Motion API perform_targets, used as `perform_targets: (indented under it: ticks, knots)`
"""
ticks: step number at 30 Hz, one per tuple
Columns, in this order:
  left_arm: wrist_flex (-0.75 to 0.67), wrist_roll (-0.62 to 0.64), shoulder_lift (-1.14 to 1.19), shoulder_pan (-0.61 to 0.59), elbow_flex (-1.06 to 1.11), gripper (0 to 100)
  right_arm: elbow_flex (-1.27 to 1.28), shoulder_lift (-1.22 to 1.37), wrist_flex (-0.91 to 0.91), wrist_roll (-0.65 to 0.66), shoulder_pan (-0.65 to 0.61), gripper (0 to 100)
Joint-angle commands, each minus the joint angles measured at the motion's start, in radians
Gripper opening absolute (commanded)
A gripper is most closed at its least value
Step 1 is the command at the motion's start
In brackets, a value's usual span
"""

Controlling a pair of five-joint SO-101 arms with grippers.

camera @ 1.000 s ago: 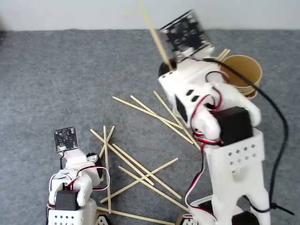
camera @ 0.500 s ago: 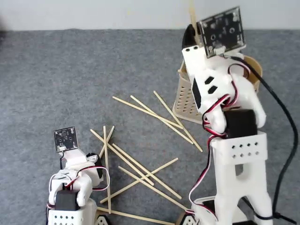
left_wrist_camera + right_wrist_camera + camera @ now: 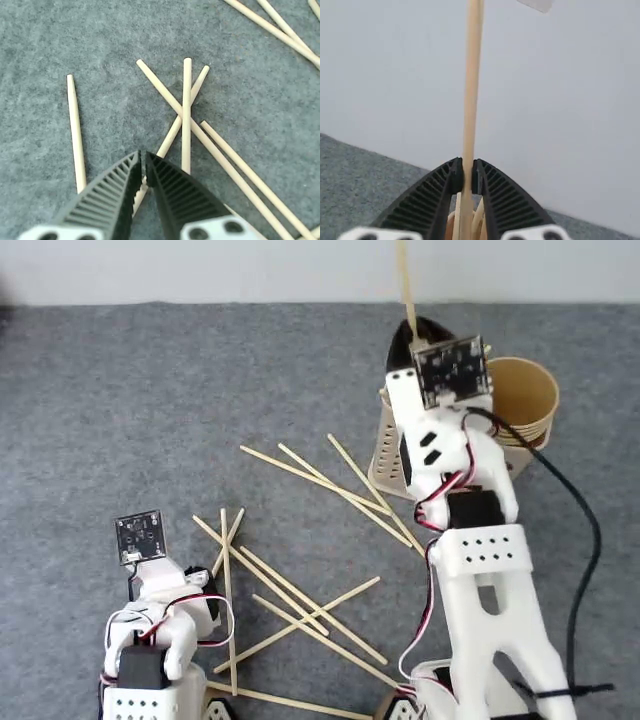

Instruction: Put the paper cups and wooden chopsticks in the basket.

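Looking down from the high camera, the right arm's black-jawed gripper sits over the far rim of the beige perforated plastic basket. It's pinched tight on one long pale wooden chopstick. In the right wrist view both toothed fingers press against that stick, which stands pretty much upright in front of the plain white wall. The right gripper has it near its lower end, so most of the stick pokes out above the jaws.

A stack of brown paper cups sits at the basket's right side. The arm covers the spot where they meet, so I can't tell if the cups are inside the basket or just beside it.

Loads of loose wooden chopsticks lie criss-crossed on the grey carpet-like tabletop. They're between the two arms, and a few others are already in the basket.

The left arm is low down at the near edge. Its gripper hangs over a few crossed sticks, with the ridged fingers closed to a thin slit and nothing between them. One chopstick passes underneath, but I can't tell if the tips touch it.
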Motion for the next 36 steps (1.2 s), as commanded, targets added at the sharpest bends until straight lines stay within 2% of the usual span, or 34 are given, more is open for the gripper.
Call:
perform_targets:
  ticks: [1,9,13,18,24,29,36]
  knots:
    - [0.003,-0.005,-0.012,0.002,-0.008,1,0.041,-0.050,-0.067,0.002,0.024,0.9]
    - [0.003,-0.005,-0.012,0.002,-0.008,1,0.084,-0.050,-0.054,0.002,0.045,3.5]
    - [0.003,-0.005,-0.012,0.002,-0.008,1,0.055,-0.051,0.035,0.002,0.042,11.4]
    - [0.003,-0.005,-0.012,0.002,-0.008,1,-0.018,-0.076,0.151,-0.002,0.038,11.2]
    - [0.003,-0.005,-0.012,0.002,-0.008,1,-0.061,-0.189,0.275,-0.072,0.028,11.1]
    - [0.003,-0.005,-0.012,0.002,-0.008,1,-0.112,-0.285,0.492,-0.075,-0.061,11.1]
    - [0.003,-0.005,-0.012,0.002,-0.008,1,-0.167,-0.312,0.829,-0.075,-0.252,11.1]
